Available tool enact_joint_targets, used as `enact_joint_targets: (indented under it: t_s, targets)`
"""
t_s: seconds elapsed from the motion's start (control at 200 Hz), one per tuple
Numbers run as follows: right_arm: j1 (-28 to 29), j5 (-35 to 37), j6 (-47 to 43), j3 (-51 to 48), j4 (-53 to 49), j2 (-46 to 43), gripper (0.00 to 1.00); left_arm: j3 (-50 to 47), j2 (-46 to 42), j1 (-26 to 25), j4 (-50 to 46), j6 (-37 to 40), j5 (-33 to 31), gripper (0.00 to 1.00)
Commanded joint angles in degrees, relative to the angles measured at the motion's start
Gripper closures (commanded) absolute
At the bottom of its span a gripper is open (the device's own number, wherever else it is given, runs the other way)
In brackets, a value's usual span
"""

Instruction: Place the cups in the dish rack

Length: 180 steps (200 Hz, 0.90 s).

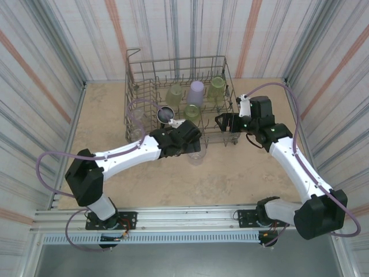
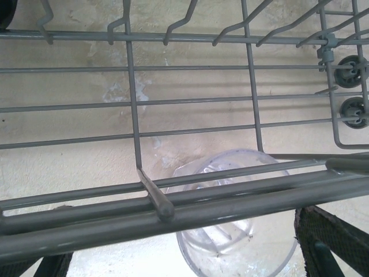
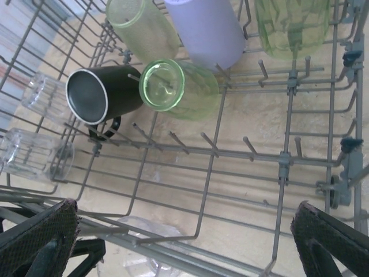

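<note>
Just outside the dish rack (image 1: 176, 59) rim stands a clear cup (image 1: 196, 156).

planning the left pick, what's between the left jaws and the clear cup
Wire rails of the dish rack cross between the clear cup and the jaws of the left gripper, in the left wrist view.

Room to pass among bare tines (image 3: 248, 144) at the dish rack's (image 1: 173, 62) front right. Blocked at the rack's rear by two yellow-green cups (image 1: 174, 93) and a lavender cup (image 1: 196, 92); at the rack's middle by a tipped yellow-green cup (image 3: 173, 86) and a dark cup (image 3: 104, 95); along the rack's left wall by two clear cups (image 3: 40, 95). Just outside the rack's front rail (image 2: 259, 202), another clear cup (image 2: 230, 242) on the desk (image 1: 115, 173). Open desk left, right and further in front of the rack.
</note>
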Motion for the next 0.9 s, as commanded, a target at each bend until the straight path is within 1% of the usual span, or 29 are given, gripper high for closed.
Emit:
enact_joint_targets:
  t_s: [0.0,0.08,0.185,0.291,0.401,0.546,0.666,0.781,0.897]
  targets:
    - [-0.47,-1.39,1.07,-0.68,0.67,-1.32,0.01,1.80,2.65,2.54,1.55,3.07,1.11,0.01]
    - [-0.54,-1.62,1.24,-0.73,0.68,-1.33,0.01,2.46,3.21,3.21,2.41,4.08,2.07,0.01]
    - [-0.64,-1.99,1.38,-0.74,0.68,-1.26,0.01,3.91,3.70,3.18,1.30,5.14,1.68,0.01]
    - [-0.63,-2.10,1.45,-0.64,0.68,-0.95,0.01,3.39,3.09,3.09,1.33,5.21,2.30,0.01]
    - [-0.72,-2.23,1.51,-0.32,0.68,-0.64,0.01,2.50,1.79,1.67,1.26,5.72,2.08,0.01]
    - [-0.70,-2.38,1.68,-0.14,0.94,-0.50,0.01,1.13,-0.21,-1.36,0.11,6.04,-0.61,0.01]
    - [-0.71,-2.71,1.68,-0.15,0.95,-0.35,0.01,-0.22,-0.96,-3.54,-1.43,4.51,-3.14,0.04]
    - [-0.77,-3.14,1.86,-0.03,1.03,-0.25,0.01,-2.09,-0.17,-3.79,-1.44,2.06,-2.67,0.06]
    - [-0.74,-3.07,2.02,-0.03,1.45,-0.06,0.01,-2.31,1.50,-3.68,-1.46,1.33,-3.15,0.08]
